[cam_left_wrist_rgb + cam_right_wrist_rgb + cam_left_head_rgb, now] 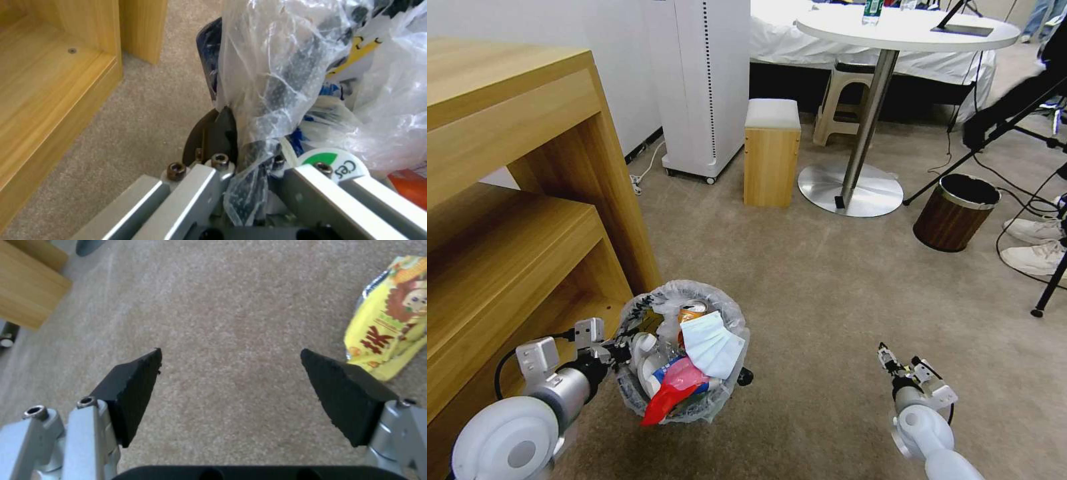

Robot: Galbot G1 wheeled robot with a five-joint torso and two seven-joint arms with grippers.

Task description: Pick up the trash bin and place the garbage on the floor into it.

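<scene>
Head view: left claw [620,350] clenched on the rim of the bin [684,353], at the side nearest the wooden shelf [527,220]. The bin looks carried, tipped a bit, probably so it can travel to each piece of litter. Inside: white mask [712,343], orange can [692,311], red wrapper [670,393], white cup or similar under them. Bin sits just beside the shelf's lower corner, above the beige floor [827,287]. Right claw [897,365] hovers over bare carpet, well apart from the bin, on the side away from the shelf. Brown metal-rimmed bin [956,212] stands far off, not in use.

Left wrist view: claw [249,156] pinches the bin wall and the crinkly bag [285,66] together, one pad [218,133] outside. Gripping bag plus rim likely keeps the liner from slipping. Shelf close by.

Right wrist view: right claw [231,383] released, pads wide apart, holding nothing, pointed down at the floor. Yellow wrapper [389,320] lies on the carpet just beside one pad [347,396], outside the gap. Spread pads suit a coming grab; the claw is not yet centred on it.
</scene>
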